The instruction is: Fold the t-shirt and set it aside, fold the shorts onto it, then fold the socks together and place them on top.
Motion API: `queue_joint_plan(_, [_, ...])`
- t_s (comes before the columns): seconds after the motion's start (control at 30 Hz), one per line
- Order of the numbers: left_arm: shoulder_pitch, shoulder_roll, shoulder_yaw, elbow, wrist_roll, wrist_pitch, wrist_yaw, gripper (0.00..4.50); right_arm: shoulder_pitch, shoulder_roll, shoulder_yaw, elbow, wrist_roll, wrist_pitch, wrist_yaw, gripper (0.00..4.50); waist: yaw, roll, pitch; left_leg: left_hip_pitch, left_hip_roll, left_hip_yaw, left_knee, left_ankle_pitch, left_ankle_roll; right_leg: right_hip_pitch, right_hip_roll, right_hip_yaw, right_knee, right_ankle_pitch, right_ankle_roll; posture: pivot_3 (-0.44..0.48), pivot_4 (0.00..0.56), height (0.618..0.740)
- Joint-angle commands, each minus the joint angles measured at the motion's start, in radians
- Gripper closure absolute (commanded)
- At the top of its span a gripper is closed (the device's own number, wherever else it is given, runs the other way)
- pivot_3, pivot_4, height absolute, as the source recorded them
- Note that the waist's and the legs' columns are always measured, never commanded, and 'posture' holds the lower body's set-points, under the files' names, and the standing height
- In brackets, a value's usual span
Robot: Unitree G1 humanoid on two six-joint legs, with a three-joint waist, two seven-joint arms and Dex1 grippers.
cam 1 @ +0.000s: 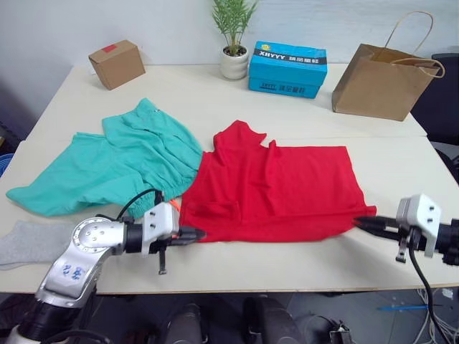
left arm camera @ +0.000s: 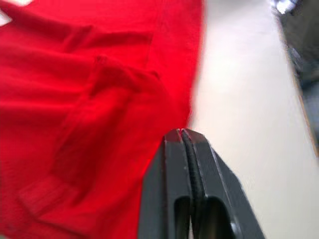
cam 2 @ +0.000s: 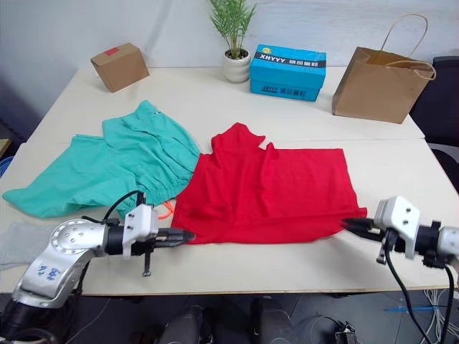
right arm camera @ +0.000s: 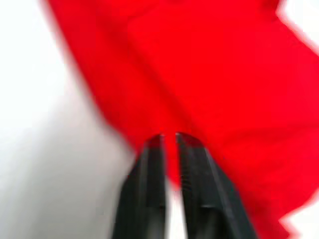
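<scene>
The red t-shirt (cam 1: 280, 186) lies partly folded on the table's middle, neckline toward the far-left. My left gripper (cam 1: 199, 233) is shut, its tips touching the shirt's near-left corner; in the left wrist view the fingers (left arm camera: 172, 164) press together with no cloth between them. At the near-right hem corner my right gripper (cam 1: 358, 221) is open by a narrow gap, its fingertips (right arm camera: 192, 149) over the shirt's edge. The teal shorts (cam 1: 122, 161) lie crumpled left of the shirt, overlapping its edge, with the orange drawstring (cam 1: 173, 205) showing. A grey sock (cam 1: 29, 242) lies at the near-left table edge.
Along the far side of the table (cam 1: 215, 265) stand a small cardboard box (cam 1: 117, 64), a potted plant (cam 1: 234, 43), a blue shoebox (cam 1: 287, 69) and a brown paper bag (cam 1: 381, 80). A strip of bare table runs between the shirt and the near edge.
</scene>
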Motion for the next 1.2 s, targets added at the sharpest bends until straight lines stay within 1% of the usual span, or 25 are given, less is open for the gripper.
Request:
queue_joint_plan(0.03, [0.007,0.001,-0.002,0.017,0.096,-0.118,0.043,3.03,0.012,0.026,-0.013,0.007,-0.075,-0.095,-0.047,2.68,-0.001,0.000,0.000,0.000,0.000,0.000,0.001,0.000,0.000,0.000,0.000,0.000,0.000,0.000,0.000,0.000,0.150,0.740])
queue_joint_plan(0.07, [0.011,0.001,-0.019,0.023,0.120,-0.136,0.046,2.68,0.011,0.033,-0.008,0.012,-0.093,-0.110,-0.059,2.26,-0.001,0.000,0.000,-0.001,-0.001,0.000,0.001,-0.001,0.001,0.000,-0.001,0.000,0.000,0.000,0.000,0.000,0.150,0.740])
queue_joint_plan(0.13, [0.014,-0.015,-0.047,0.019,0.143,-0.130,0.060,2.67,0.005,0.048,0.003,0.012,-0.124,-0.119,-0.091,1.59,-0.003,0.000,0.000,0.000,-0.001,0.000,0.001,-0.001,0.002,0.000,-0.001,0.000,0.000,0.001,0.001,0.000,0.150,0.740])
queue_joint_plan(0.27, [-0.015,-0.059,-0.092,0.031,0.215,-0.114,0.127,2.67,-0.031,0.073,0.037,0.017,-0.201,-0.147,-0.167,1.59,-0.003,0.000,0.000,0.000,-0.001,0.000,0.000,-0.002,0.002,0.000,-0.001,0.000,0.000,0.001,0.001,0.000,0.150,0.740])
queue_joint_plan(0.47, [-0.043,-0.066,-0.146,0.075,0.322,-0.102,0.171,2.67,-0.092,0.075,0.097,0.061,-0.291,-0.183,-0.229,1.59,-0.002,0.000,0.000,0.000,-0.001,0.000,0.001,-0.001,0.001,0.000,0.000,0.000,0.000,0.001,0.001,0.000,0.150,0.740])
queue_joint_plan(0.57, [-0.063,-0.089,-0.158,0.098,0.343,-0.062,0.208,2.67,-0.134,0.084,0.136,0.097,-0.334,-0.189,-0.264,1.59,-0.003,0.000,-0.001,0.002,-0.001,0.000,0.002,-0.001,0.002,0.002,-0.001,0.000,0.000,0.001,0.001,0.000,0.150,0.740])
queue_joint_plan(0.67, [-0.071,-0.130,-0.165,0.093,0.330,-0.017,0.232,3.25,-0.162,0.088,0.165,0.122,-0.359,-0.180,-0.285,2.17,-0.002,-0.001,-0.003,0.004,-0.001,0.000,0.001,-0.001,0.002,0.004,-0.001,0.000,0.000,0.002,0.001,0.000,0.150,0.740])
queue_joint_plan(0.73, [-0.075,-0.138,-0.168,0.093,0.348,-0.010,0.248,3.81,-0.171,0.089,0.170,0.134,-0.346,-0.194,-0.283,2.77,-0.001,-0.002,-0.004,0.004,-0.001,0.000,0.001,-0.001,0.002,0.005,-0.001,0.000,0.000,0.002,0.001,0.000,0.150,0.740])
queue_joint_plan(0.8, [-0.079,-0.137,-0.171,0.096,0.348,-0.002,0.246,4.48,-0.171,0.090,0.170,0.137,-0.324,-0.179,-0.277,3.51,-0.001,-0.002,-0.004,0.004,-0.001,0.000,0.001,-0.001,0.002,0.005,-0.001,0.000,0.000,0.002,0.001,0.000,0.150,0.740])
queue_joint_plan(0.87, [-0.081,-0.122,-0.165,0.097,0.335,-0.004,0.227,4.50,-0.153,0.078,0.156,0.124,-0.304,-0.172,-0.260,4.24,-0.001,-0.002,-0.004,0.004,-0.001,0.000,0.001,-0.001,0.002,0.005,-0.001,0.000,0.000,0.002,0.001,0.000,0.150,0.740])
queue_joint_plan(0.9, [-0.083,-0.115,-0.163,0.098,0.330,-0.014,0.219,4.50,-0.148,0.073,0.153,0.121,-0.297,-0.168,-0.253,4.48,-0.001,-0.002,-0.004,0.004,-0.001,0.000,0.001,-0.001,0.002,0.005,-0.001,0.000,0.000,0.002,0.001,0.000,0.150,0.740])
queue_joint_plan(0.97, [-0.089,-0.102,-0.150,0.101,0.316,-0.045,0.206,4.50,-0.135,0.061,0.139,0.108,-0.280,-0.167,-0.237,4.48,-0.001,-0.001,-0.005,0.004,-0.001,0.000,0.001,-0.001,0.002,0.005,-0.001,0.000,0.000,0.002,0.001,0.000,0.150,0.740])
queue_joint_plan(1.03, [-0.088,-0.099,-0.121,0.088,0.264,-0.062,0.184,4.50,-0.115,0.040,0.110,0.078,-0.233,-0.138,-0.201,4.48,-0.001,-0.001,-0.005,0.004,-0.001,0.000,0.001,-0.001,0.002,0.005,-0.001,0.000,0.000,0.002,0.001,0.000,0.150,0.740])
queue_joint_plan(1.1, [-0.080,-0.088,-0.087,0.055,0.179,-0.039,0.135,4.50,-0.093,0.007,0.082,0.038,-0.174,-0.100,-0.146,4.48,-0.002,-0.001,-0.005,0.003,-0.001,0.000,0.000,-0.001,0.002,0.004,-0.001,0.000,0.000,0.002,0.001,0.000,0.150,0.740])
queue_joint_plan(1.2, [-0.049,-0.011,-0.040,-0.003,0.097,-0.009,0.041,4.50,0.011,-0.093,-0.009,-0.060,-0.032,0.071,0.011,4.48,-0.003,-0.001,-0.004,0.000,0.000,0.000,0.000,-0.001,0.002,0.000,-0.001,0.000,0.001,0.001,0.000,0.000,0.150,0.740])
